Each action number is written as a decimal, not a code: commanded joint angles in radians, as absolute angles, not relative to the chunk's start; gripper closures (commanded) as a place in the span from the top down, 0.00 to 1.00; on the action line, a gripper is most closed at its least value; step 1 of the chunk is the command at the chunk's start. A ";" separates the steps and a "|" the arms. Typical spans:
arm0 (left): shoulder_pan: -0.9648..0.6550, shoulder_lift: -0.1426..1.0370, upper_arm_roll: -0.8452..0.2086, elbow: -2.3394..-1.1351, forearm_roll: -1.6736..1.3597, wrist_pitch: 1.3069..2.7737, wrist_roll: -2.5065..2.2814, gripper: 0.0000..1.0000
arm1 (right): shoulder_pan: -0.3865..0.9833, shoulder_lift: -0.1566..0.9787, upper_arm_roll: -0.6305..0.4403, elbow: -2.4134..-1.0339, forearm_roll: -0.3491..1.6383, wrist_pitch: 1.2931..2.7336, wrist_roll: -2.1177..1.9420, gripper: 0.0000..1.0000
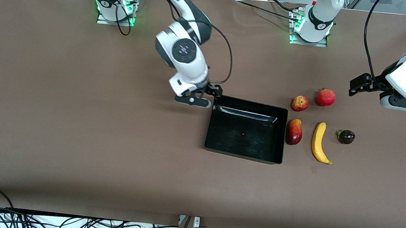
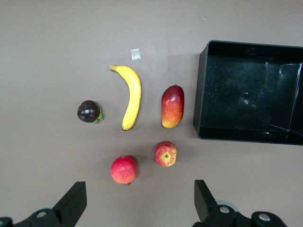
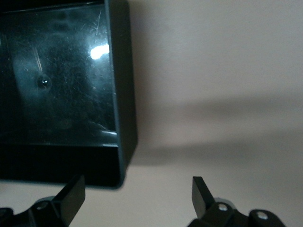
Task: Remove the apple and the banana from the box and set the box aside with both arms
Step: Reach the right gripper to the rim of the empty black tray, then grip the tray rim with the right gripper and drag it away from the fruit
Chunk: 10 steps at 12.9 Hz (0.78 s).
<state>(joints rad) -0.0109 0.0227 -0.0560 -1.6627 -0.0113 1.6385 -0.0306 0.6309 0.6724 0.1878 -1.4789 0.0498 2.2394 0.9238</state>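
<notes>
The counter (image 1: 76, 136), covered in brown cloth, carries everything; the box (image 1: 245, 132) sits near its middle, a little toward the left arm's end, and it is empty, so the fruit-removal part of the task looks done and only the shifting of the box appears to remain; the right arm reaches out from its base along the counter's robot edge, and its right hand (image 1: 204, 98) hangs low at the box's corner that lies toward the robots and toward the right arm's end, fingers spread wide and holding nothing, with the corner wall just at one fingertip in the right wrist view, a placing that suits a grip on that wall; the left arm waits at the left arm's end of the counter, its left hand (image 1: 365, 84) raised over bare cloth, also spread wide and empty, looking down on the fruit, probably kept clear until its side of the box is to be taken; the banana (image 1: 320, 142) lies on the cloth beside the box toward the left arm's end, with a mango (image 1: 294, 132) between it and the box wall, just beside the wall; the apple (image 1: 300, 103) rests farther from the front camera than the mango, close to a pomegranate (image 1: 325, 97); a small dark purple fruit (image 1: 346, 137) sits beside the banana toward the left arm's end; all five lie apart from one another, set out of the box's way
</notes>
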 commanded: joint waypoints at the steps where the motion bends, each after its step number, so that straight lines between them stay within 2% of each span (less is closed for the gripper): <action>1: -0.012 0.025 -0.057 -1.652 -0.031 1.631 -0.035 1.00 | 0.704 0.779 0.115 -1.341 0.046 2.238 0.986 1.00; 4: -0.012 0.025 -0.063 -1.657 -0.031 1.628 -0.035 1.00 | 0.756 0.833 0.066 -1.307 0.040 2.247 1.000 0.97; 5: -0.012 0.025 -0.063 -1.655 -0.032 1.625 -0.035 1.00 | 0.764 0.844 0.058 -1.308 0.014 2.246 0.999 0.88; 7: -0.012 0.025 -0.063 -1.655 -0.032 1.618 -0.035 1.00 | 0.769 0.851 0.055 -1.313 -0.006 2.246 1.002 0.59; 8: -0.014 0.025 -0.064 -1.655 -0.032 1.618 -0.035 1.00 | 0.770 0.853 0.055 -1.313 -0.006 2.246 1.003 0.38; 9: -0.014 0.025 -0.069 -1.655 -0.032 1.618 -0.037 1.00 | 0.769 0.853 0.055 -1.313 -0.002 2.244 1.003 0.14; 10: -0.014 0.025 -0.078 -1.654 -0.032 1.618 -0.041 1.00 | 0.765 0.850 0.055 -1.312 0.002 2.241 1.008 0.00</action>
<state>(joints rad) -0.0120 0.0228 -0.0663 -1.6631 -0.0117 1.6309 -0.0306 0.7543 0.8400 0.0688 -1.3444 0.0106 2.2517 0.9820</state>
